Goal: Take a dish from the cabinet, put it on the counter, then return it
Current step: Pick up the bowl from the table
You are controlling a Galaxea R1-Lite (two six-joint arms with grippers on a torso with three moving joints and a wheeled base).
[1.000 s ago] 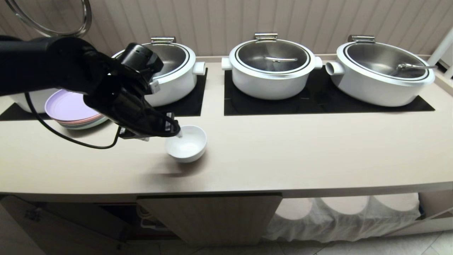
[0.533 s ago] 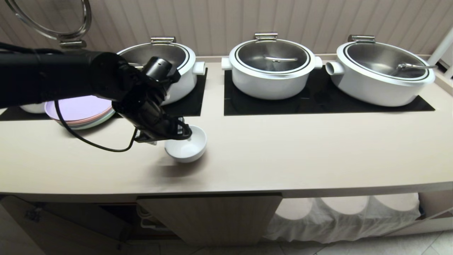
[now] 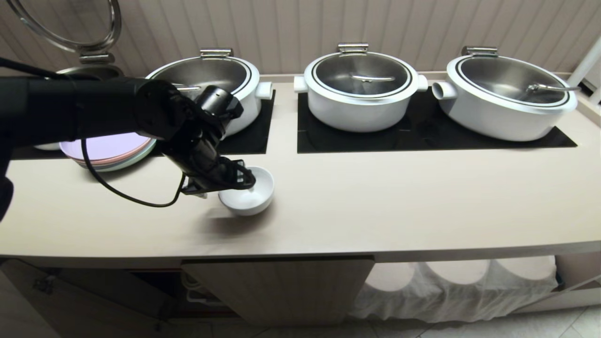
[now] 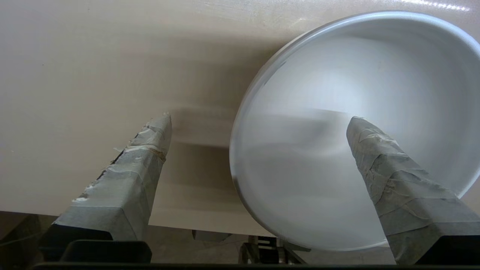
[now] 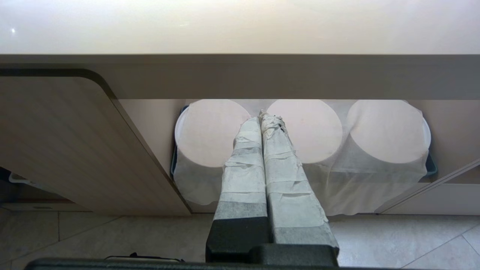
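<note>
Left gripper point(image 4: 258, 122) standing wide open astride the dish point(image 3: 248, 191) rim, gripping nothing.
We are advising closing squarely on the near-left wall before lifting off the counter point(image 3: 375, 206).

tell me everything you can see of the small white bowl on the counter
The white bowl is small, round, deep-sided and glossy, looking ceramic, and empty. It stands upright on the beige counter, in front of the second white pot from the left. The open left gripper straddles its near rim: one taped finger over the inside, the other outside over the counter. No contact shows.
</note>
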